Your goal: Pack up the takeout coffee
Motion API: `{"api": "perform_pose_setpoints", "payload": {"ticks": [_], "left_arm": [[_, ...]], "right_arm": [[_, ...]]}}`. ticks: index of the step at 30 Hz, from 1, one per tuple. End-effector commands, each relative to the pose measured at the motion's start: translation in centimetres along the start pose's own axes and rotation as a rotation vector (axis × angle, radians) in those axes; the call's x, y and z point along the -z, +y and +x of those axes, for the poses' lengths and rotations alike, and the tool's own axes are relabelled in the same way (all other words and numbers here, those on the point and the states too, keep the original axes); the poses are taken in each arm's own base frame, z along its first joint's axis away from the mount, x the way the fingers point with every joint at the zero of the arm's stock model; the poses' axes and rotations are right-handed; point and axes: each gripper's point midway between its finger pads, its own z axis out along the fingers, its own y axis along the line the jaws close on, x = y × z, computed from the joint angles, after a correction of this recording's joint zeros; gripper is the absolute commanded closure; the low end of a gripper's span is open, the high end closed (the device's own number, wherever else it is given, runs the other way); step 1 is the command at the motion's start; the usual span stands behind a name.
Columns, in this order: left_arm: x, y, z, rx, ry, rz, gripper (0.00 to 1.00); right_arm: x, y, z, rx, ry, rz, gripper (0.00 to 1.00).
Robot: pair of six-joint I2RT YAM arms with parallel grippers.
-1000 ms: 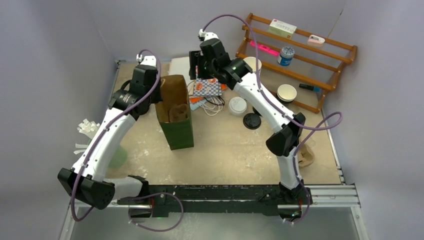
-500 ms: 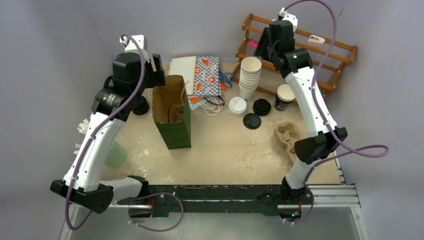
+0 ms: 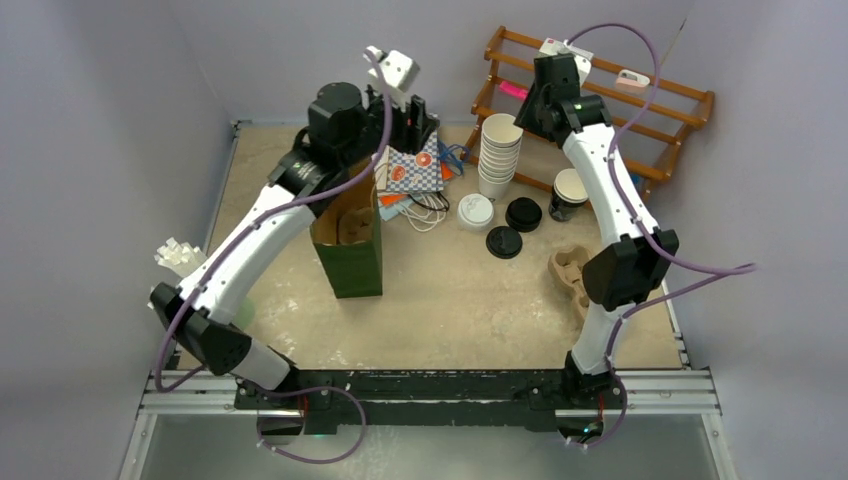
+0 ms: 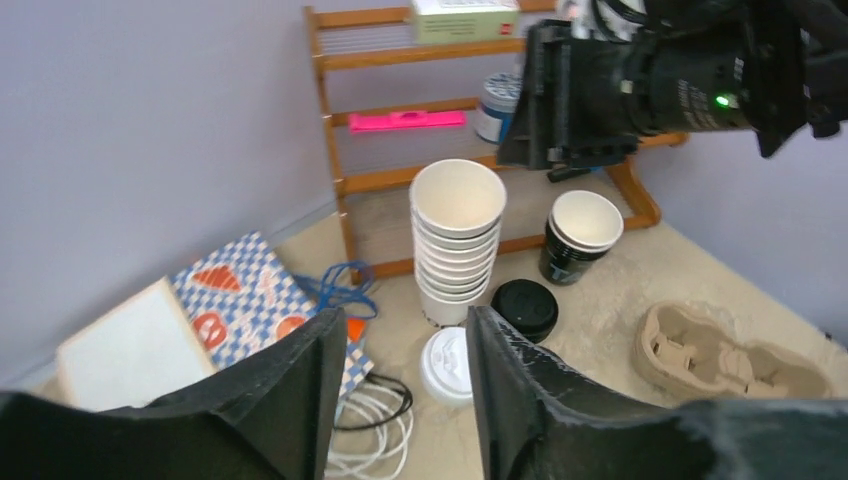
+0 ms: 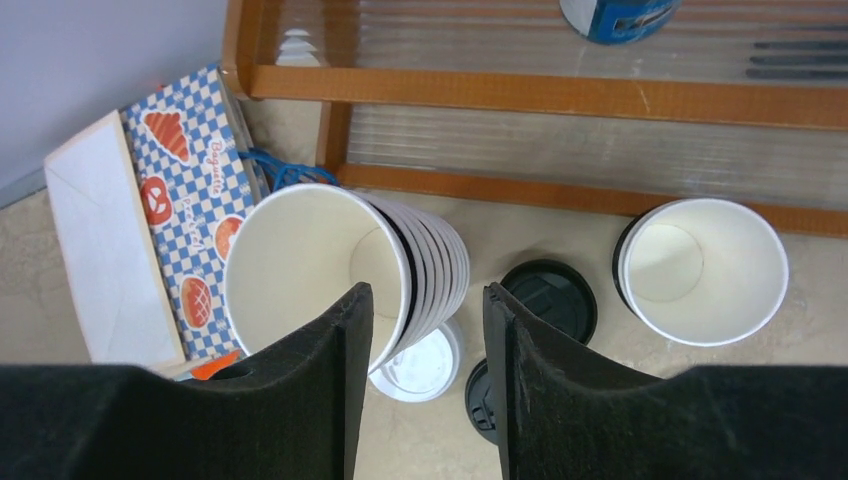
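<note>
A dark-bodied paper cup (image 3: 570, 193) stands open by the wooden shelf, white inside, with no lid on it; it also shows in the left wrist view (image 4: 582, 232) and the right wrist view (image 5: 702, 268). No lidded takeout coffee is in view. A loose white lid (image 3: 475, 211) lies in front of a stack of white cups (image 3: 497, 150). My left gripper (image 3: 415, 112) is open and empty, high up to the right of the open green paper bag (image 3: 352, 250). My right gripper (image 3: 533, 108) is open and empty above the cup stack (image 5: 320, 268).
Two black lids (image 3: 523, 213) lie beside the white lid. A brown pulp cup carrier (image 3: 575, 280) lies at the right. A checkered bag (image 3: 415, 172) and cords lie behind the green bag. The wooden shelf (image 3: 640, 150) stands back right. White cutlery (image 3: 178, 255) lies far left.
My left arm has swung from the left of the green bag to its right. My right arm moved from above the checkered bag to the shelf, then held.
</note>
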Motion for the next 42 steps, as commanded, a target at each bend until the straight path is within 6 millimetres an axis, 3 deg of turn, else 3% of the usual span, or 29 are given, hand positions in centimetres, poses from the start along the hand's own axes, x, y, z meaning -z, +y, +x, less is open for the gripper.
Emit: {"api": "perform_pose_setpoints", "payload": {"ticks": [1, 4, 10, 17, 27, 36, 42], "left_arm": [[-2.3, -5.7, -3.2, -0.213, -0.224, 0.305, 0.52], [-4.8, -7.8, -2.7, -0.311, -0.253, 0.392, 0.49], [-8.9, -9.1, 0.4, -0.492, -0.252, 0.491, 0.47], [-11.8, -6.7, 3.0, -0.634, -0.195, 0.381, 0.46], [-15.0, -4.3, 4.9, -0.451, -0.145, 0.225, 0.39], [-16.6, -3.6, 8.1, -0.27, -0.122, 0.195, 0.3], [-17.1, -2.3, 9.9, -0.112, -0.123, 0.206, 0.21]], "right_arm": [[1.0, 0.4, -0.6, -0.051, -0.027, -0.025, 0.54], [1.4, 1.3, -0.6, -0.055, -0.034, -0.096, 0.55], [0.6, 1.5, -0.2, -0.063, 0.002, -0.09, 0.57], [-0.3, 1.2, -0.1, -0.061, -0.004, -0.063, 0.58], [-1.9, 1.7, 1.0, -0.049, 0.031, -0.071, 0.63], [-1.3, 2.0, 0.4, -0.05, 0.022, -0.085, 0.93], [-0.6, 2.2, 0.0, -0.057, 0.015, -0.104, 0.94]]}}
